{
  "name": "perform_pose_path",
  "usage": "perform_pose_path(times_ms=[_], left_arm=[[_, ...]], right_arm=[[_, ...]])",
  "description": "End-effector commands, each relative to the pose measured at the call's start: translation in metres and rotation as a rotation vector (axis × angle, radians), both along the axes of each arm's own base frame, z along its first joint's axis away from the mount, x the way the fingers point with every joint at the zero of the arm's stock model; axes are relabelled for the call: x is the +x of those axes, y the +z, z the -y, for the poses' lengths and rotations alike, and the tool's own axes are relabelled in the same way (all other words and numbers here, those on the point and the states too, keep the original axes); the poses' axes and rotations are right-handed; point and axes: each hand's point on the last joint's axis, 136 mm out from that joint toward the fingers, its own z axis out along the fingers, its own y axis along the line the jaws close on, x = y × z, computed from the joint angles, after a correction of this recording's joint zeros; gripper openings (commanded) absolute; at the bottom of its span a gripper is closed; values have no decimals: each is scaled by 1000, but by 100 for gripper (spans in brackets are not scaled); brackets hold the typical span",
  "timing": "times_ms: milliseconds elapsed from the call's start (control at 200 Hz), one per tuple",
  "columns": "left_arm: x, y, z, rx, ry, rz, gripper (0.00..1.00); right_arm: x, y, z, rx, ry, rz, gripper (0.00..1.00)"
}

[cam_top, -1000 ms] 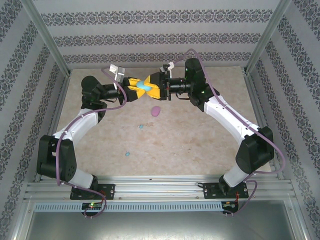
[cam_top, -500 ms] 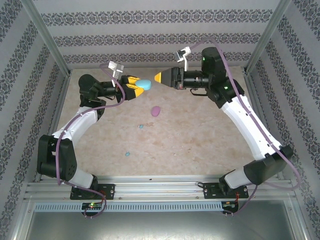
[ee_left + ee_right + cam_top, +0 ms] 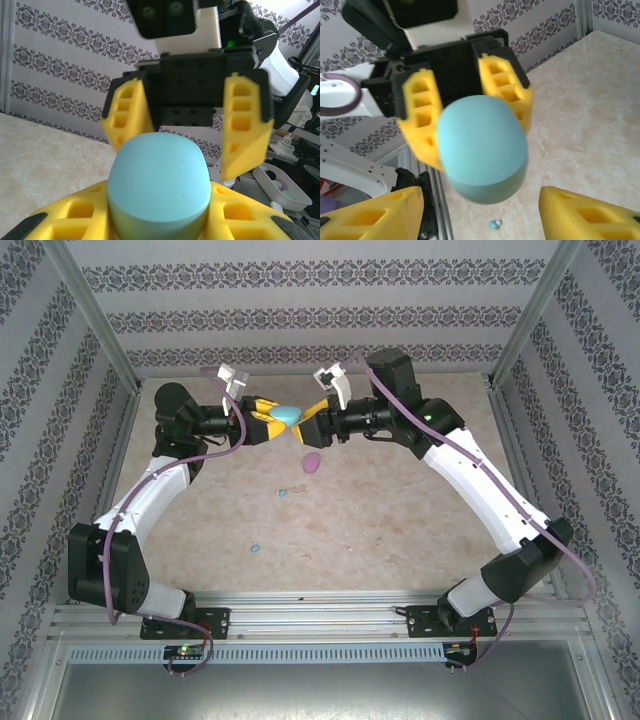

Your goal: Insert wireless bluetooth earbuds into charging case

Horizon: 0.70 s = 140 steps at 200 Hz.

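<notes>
Two grippers meet: the left gripper point(image 3: 275, 418) squeezes a smooth light blue oval plastic case point(image 3: 289, 415), and the right gripper point(image 3: 311, 422) is spread open right beside it.

The left wrist view's bottom edge crops the blue case point(image 3: 159, 185) and the fingers point(image 3: 260, 202) of the left gripper point(image 3: 280, 422). The right wrist view blurs the case. From above, two blue specks point(image 3: 283, 492) are too small to identify.
</notes>
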Motion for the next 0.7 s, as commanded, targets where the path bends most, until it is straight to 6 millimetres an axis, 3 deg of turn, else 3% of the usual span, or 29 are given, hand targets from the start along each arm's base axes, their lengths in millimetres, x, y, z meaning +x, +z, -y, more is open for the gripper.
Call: perform_pose_path(times_ms=[0,285,470,694], left_arm=[[-11,14,-5,11,-13,70,10],[-17,13,-5,14,-26,72,10],[-21,12,-6,16,-32,74,9],[-27,11,-6,17,-40,86,7]], right_arm=[[-3,15,-10,32,51,56,60],[1,21,-22,84,87,9,52],[5,17,-24,83,83,-17,36],[24,13,-21,112,19,-143,31]])
